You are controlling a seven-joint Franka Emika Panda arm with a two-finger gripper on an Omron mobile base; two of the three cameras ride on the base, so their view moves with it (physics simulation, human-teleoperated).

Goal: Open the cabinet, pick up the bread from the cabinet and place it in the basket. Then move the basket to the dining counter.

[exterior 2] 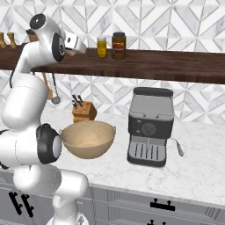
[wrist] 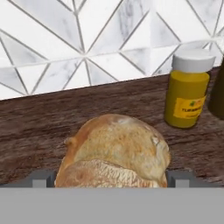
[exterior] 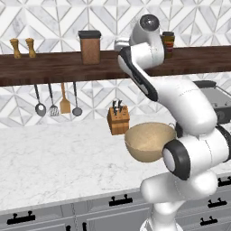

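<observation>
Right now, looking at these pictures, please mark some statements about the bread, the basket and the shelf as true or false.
1. The bread lies on the dark wooden shelf. True.
2. The bread is already in the basket. False: the basket holds nothing.
3. A yellow jar with a white lid stands on the shelf near the bread. True.
4. The basket stands on the coffee machine. False: it sits on the marble counter, beside the machine.
5. The knife block stands behind the basket. True.

Crusty matt bread (wrist: 114, 151), dark grained wood shelf (wrist: 39, 127), smooth wooden basket (exterior: 149, 141), veined marble counter (exterior: 58, 167)
</observation>
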